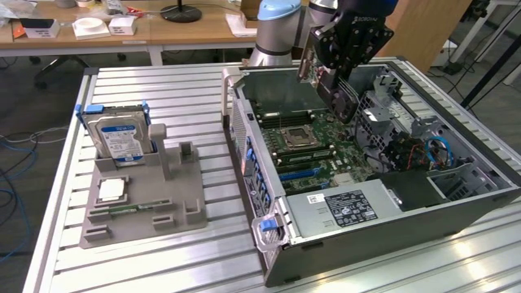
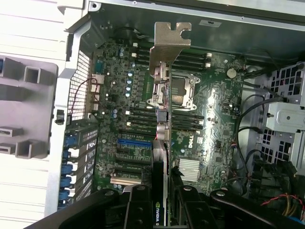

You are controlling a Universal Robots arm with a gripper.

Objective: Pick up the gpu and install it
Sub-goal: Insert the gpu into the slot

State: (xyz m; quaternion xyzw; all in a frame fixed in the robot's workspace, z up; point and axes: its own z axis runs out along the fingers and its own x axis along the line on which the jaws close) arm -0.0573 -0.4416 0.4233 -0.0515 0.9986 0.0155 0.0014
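One gpu (image 2: 162, 62), one hard drive (image 1: 121, 137) (blue label), one case (image 1: 391, 244), one holder (image 1: 138, 231).

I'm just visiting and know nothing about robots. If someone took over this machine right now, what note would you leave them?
End effector: shut on the graphics card, held on edge, metal bracket pointing away from the wrist.
Where: the card hangs above the motherboard inside the open computer case.
Done: card picked up and brought over the case.
Left: card not yet in any slot.
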